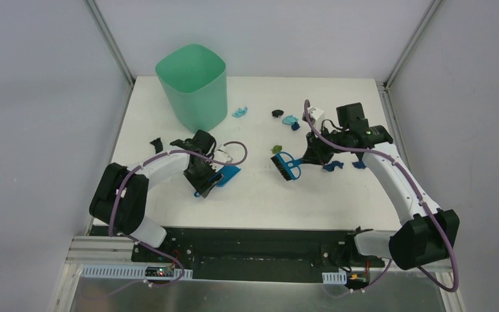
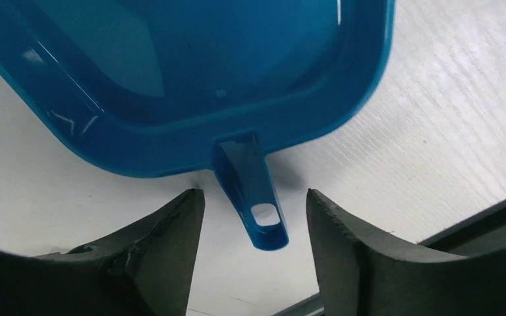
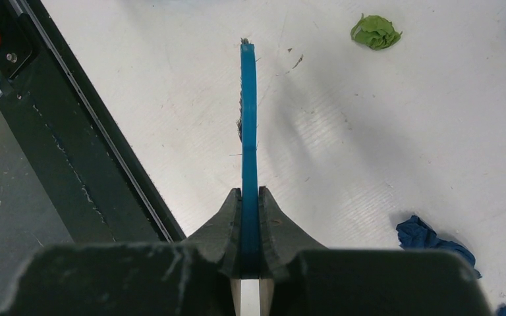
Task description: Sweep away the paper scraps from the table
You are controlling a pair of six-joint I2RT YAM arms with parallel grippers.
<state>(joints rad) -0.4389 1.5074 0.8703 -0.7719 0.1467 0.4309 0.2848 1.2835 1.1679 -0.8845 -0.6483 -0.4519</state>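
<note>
The paper scraps lie on the white table [image 1: 260, 201]: light blue wads [image 1: 240, 112], a black one [image 1: 277, 113], an olive green one [image 1: 277, 149] and dark blue ones [image 1: 333, 166]. My left gripper [image 1: 203, 181] is open, its jaws on either side of the blue dustpan's handle [image 2: 258, 212] without touching it. The dustpan [image 2: 191, 79] lies flat on the table. My right gripper [image 1: 313, 156] is shut on the blue hand brush [image 1: 284, 166]. In the right wrist view the brush [image 3: 248, 125] shows edge-on, with a green wad [image 3: 375, 31] and a dark blue wad [image 3: 435, 238] to its right.
A mint-green bin [image 1: 191, 91] stands at the back left of the table. A lone black scrap [image 1: 156, 144] lies left of my left arm. The table's black front edge [image 3: 72, 145] runs to the left of the brush.
</note>
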